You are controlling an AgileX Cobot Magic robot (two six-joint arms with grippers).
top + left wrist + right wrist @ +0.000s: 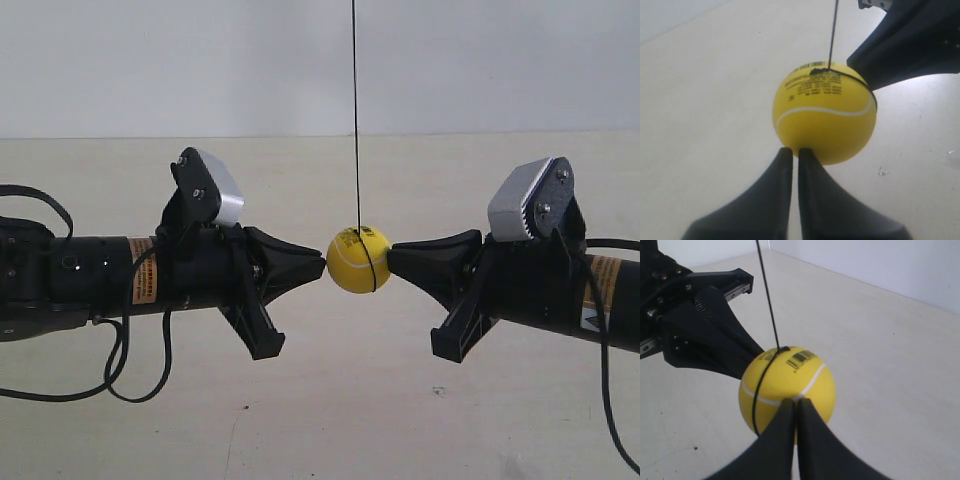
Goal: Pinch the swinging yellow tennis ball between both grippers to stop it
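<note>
Squarely between the two arm ends hangs the yellow tennis ball (358,260), clear of the pale floor (330,420). It hangs on a thin dark string (355,120) that runs straight up out of the exterior view and loops round the ball. Its white seam and small dark print show in both wrist views. The left gripper (791,150) has its two wedge jaws closed flat against each other with nothing between them, their joined tip touching the ball's side. The right gripper (792,401) is closed likewise, its tip against the opposite side. In the exterior view both arms lie nearly level, pointing at each other, each with a silver-grey camera block (222,190) on top; black cables (120,370) droop beneath the arm at that view's left
</note>
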